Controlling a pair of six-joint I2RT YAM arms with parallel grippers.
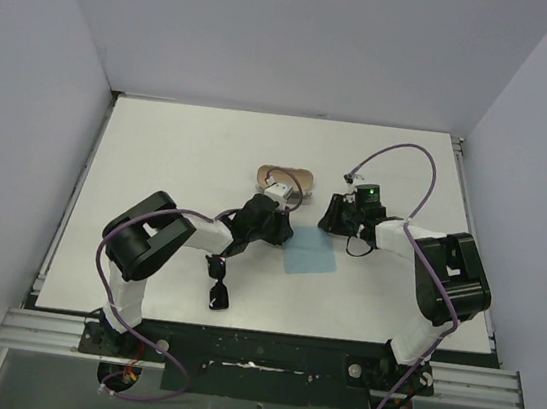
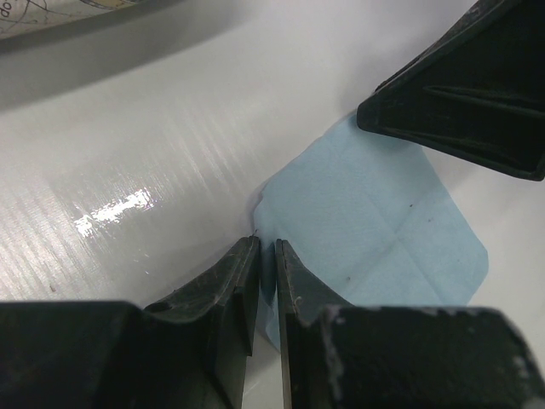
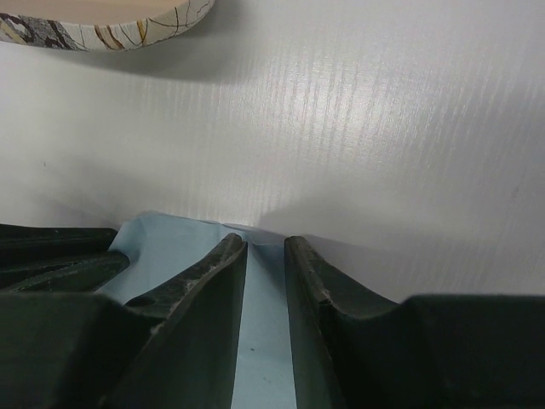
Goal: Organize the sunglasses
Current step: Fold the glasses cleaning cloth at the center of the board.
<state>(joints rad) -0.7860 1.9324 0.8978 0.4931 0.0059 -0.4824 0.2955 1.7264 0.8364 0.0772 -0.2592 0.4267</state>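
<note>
Overhead view of a white desk (image 1: 180, 152) with two black robot arms reaching in from the bottom edge. The sunglasses (image 1: 219, 284), a small black pair, lie on the desk left of centre in the lower half of the frame. They are just below the left arm's forearm, and neither end effector touches them. They are too small here to tell whether they are folded.

Up and to the right of them, near the centre of the frame, a light blue cloth (image 1: 309, 253) lies flat on the desk. Both end effectors meet at its upper edge.

The left end effector (image 1: 280, 231) is at the cloth's upper left corner. In the left wrist view its fingers (image 2: 230, 290) are closed to a thin slit on the cloth's edge, with a sliver of blue between them.

The right end effector (image 1: 333, 222) is at the cloth's upper right corner. In the right wrist view its fingers (image 3: 204, 281) stand narrowly apart astride the cloth. A strip of blue shows in the gap, and no grip is evident.

Above the cloth, just past the left end effector, sits an oval beige patterned case (image 1: 287, 177), open side up. Its rim shows at the upper left of the right wrist view.
</note>
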